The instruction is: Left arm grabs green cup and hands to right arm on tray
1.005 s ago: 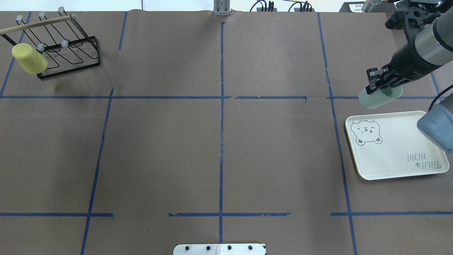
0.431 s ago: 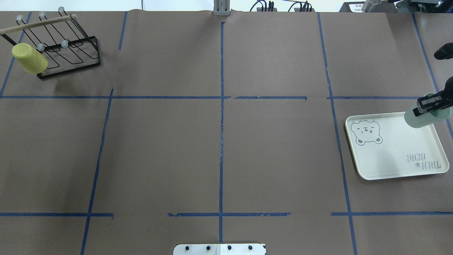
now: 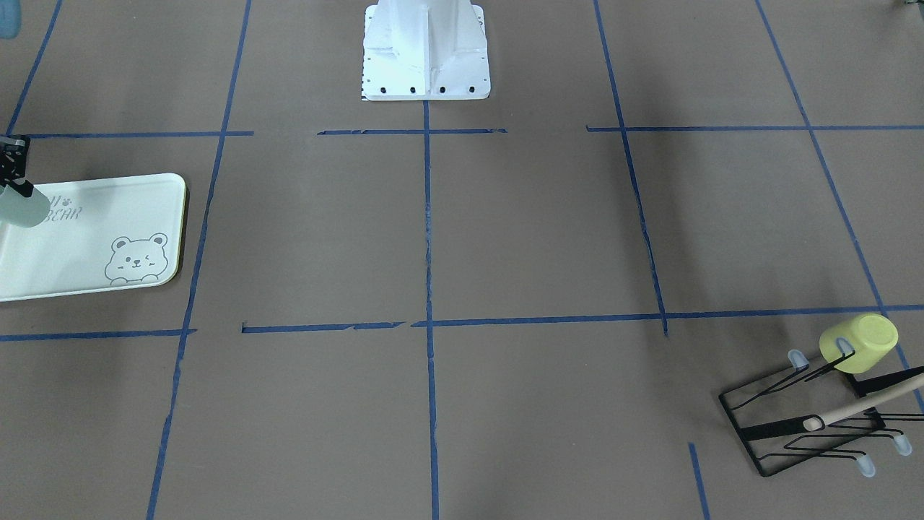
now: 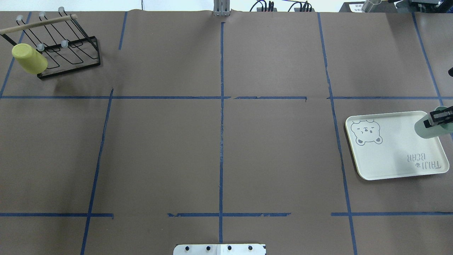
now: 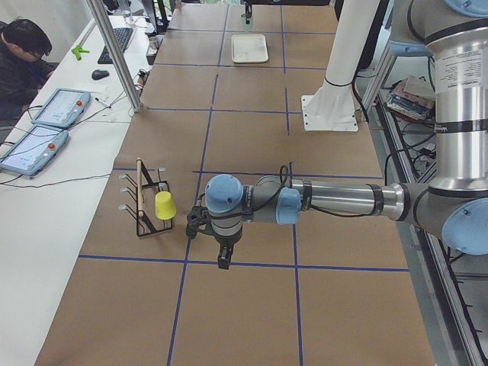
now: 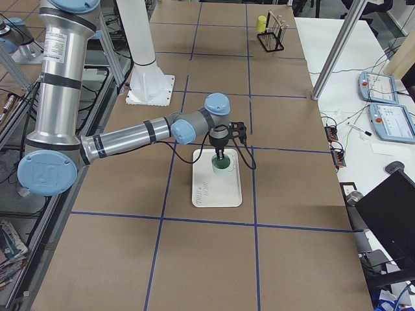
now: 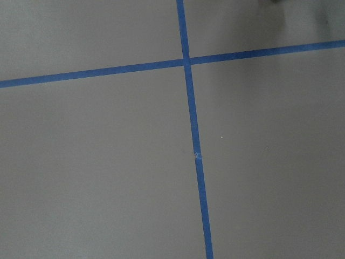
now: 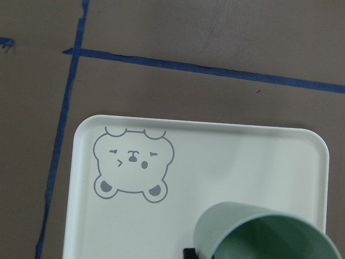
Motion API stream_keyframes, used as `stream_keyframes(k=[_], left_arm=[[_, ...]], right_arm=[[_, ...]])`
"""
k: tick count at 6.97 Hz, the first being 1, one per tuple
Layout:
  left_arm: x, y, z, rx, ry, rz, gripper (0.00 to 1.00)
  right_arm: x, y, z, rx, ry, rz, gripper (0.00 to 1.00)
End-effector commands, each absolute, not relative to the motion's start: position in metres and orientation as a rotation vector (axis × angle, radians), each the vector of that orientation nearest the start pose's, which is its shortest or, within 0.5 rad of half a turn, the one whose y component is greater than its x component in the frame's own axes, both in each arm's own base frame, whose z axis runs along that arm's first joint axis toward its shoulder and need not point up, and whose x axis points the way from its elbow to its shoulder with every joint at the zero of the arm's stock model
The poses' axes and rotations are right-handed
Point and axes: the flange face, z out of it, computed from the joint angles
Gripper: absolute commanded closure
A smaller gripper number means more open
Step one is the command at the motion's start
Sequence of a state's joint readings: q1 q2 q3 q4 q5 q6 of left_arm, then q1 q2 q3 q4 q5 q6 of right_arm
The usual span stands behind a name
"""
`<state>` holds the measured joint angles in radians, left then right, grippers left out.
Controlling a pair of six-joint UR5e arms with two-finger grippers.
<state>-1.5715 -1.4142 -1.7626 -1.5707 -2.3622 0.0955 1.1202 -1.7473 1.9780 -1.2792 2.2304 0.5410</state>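
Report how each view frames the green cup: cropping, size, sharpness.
Overhead exterior: green cup hugs the right edge, sharp. Exterior front-facing: it meets the left edge, partly cut. Right wrist: bottom edge crops it, only rim and upper wall showing over the tray. Exterior left: far and tiny. Exterior right: small, unclipped. Left wrist: absent.

Table mid wide open: brown paper point(image 4: 219, 141) w/ flat blue tape lines, free passage from robot side to far edge. Obstacles sit at the edges. Far-left corner: black wire rack point(image 4: 70, 67), prongs up, wooden bar on top, yellow-green cup point(image 4: 29, 58) hung on one prong. Left arm point(image 5: 335, 200) stretches across the table's left end near the rack, blocks that strip. Right side: tray point(image 4: 385, 156) mostly bare, bear end and lettering end free; far-right corner taken by green cup point(image 4: 426, 129) w/ right gripper point(image 4: 438, 117) clamped on its rim. Base pedestal point(image 3: 426, 50) at robot-side mid.
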Motion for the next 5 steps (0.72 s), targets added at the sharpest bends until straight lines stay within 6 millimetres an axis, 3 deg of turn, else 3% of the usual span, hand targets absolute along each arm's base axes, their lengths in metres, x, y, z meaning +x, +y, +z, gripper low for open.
stream_keyframes(k=[1, 3, 5], left_arm=[[-0.063, -0.427, 0.634, 0.077, 0.789, 0.106, 0.0], [-0.063, -0.427, 0.63, 0.083, 0.79, 0.107, 0.0], [-0.063, -0.427, 0.627, 0.087, 0.789, 0.108, 0.0]], right_arm=[[-0.142, -0.422, 0.527, 0.144, -0.816, -0.044, 1.0], [-0.194, -0.41, 0.53, 0.14, -0.735, -0.052, 0.99], [-0.205, -0.408, 0.547, 0.111, -0.717, -0.065, 0.97]])
